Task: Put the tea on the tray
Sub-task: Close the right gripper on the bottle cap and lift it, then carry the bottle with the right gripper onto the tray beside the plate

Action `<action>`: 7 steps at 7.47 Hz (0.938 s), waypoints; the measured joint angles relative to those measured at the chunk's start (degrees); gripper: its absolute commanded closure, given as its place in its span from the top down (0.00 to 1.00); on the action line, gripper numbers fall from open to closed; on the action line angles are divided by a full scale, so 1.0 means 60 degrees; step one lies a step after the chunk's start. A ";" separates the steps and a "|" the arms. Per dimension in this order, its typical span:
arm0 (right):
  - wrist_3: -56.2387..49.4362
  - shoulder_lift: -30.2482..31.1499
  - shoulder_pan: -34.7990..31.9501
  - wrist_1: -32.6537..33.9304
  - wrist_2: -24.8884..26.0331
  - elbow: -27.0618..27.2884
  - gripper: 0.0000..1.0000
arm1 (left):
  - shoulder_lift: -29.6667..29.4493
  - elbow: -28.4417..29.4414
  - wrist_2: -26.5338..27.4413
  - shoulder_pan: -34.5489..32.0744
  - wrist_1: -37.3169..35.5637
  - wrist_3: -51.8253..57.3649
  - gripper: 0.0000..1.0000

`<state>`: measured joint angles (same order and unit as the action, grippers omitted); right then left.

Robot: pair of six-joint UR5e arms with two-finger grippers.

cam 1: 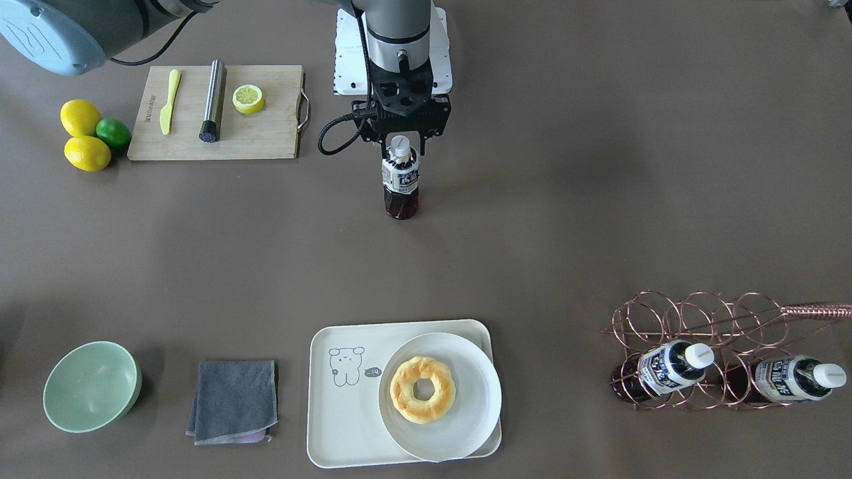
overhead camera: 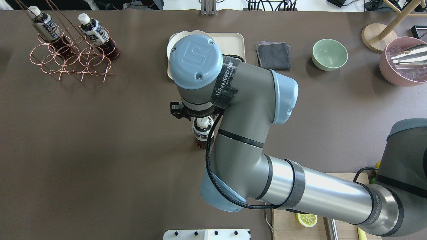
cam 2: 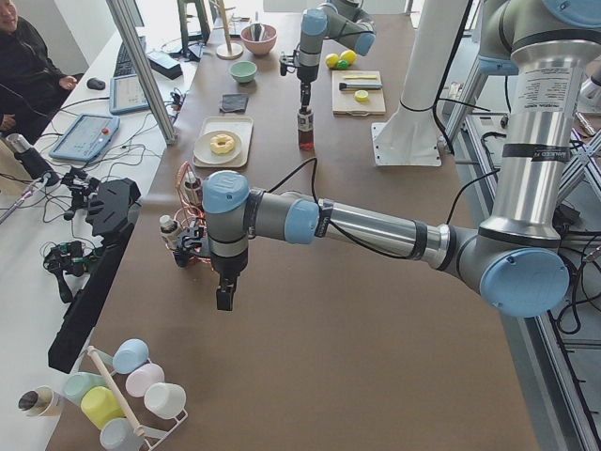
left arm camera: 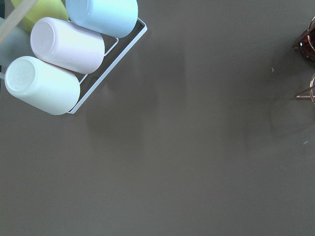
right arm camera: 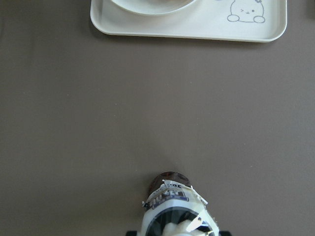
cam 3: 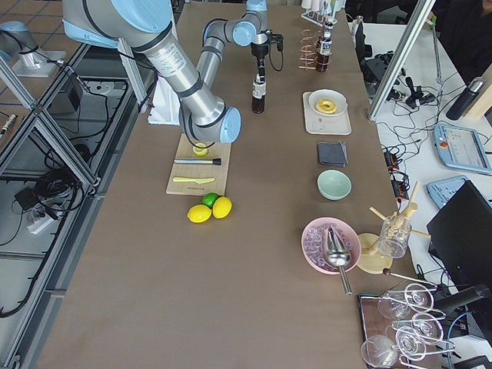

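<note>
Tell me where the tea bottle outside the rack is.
In the front-facing view the tea stands upright mid-table, under the right pincer, apart from the tray nearer the camera.

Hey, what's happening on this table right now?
The right gripper is down at the cap of an upright tea bottle mid-table; whether it grips is unclear. The tray, carrying a plate with a doughnut, waits beyond. The left gripper hovers near the wire rack holding two more bottles.

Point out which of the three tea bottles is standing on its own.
The tea mid-table under the right gripper: it stands on its own, while the other two bottles stand upright in the copper wire rack.
</note>
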<state>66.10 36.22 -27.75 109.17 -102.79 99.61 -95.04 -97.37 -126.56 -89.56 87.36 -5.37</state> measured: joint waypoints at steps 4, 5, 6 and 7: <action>0.0070 0.0109 -0.0026 0.0002 0.0026 0.0208 0.00 | -0.0009 0.0004 0.0000 0.0000 0.0000 -0.0002 0.98; 0.0128 0.0133 -0.0049 0.0005 0.0026 0.0227 0.00 | -0.0009 0.0005 0.0000 0.0000 0.0000 -0.0006 0.98; 0.0157 0.0099 -0.0207 0.0009 -0.0036 0.0279 0.00 | -0.0012 0.0004 0.0000 0.0000 0.0000 -0.0005 0.98; 0.0148 0.0024 -0.0612 0.0022 -0.0396 0.0378 0.00 | -0.0036 0.0007 0.0000 0.0000 0.0000 -0.0009 0.98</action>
<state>66.99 36.36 -31.41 109.30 -105.16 101.87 -95.26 -97.32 -126.56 -89.56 87.36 -5.42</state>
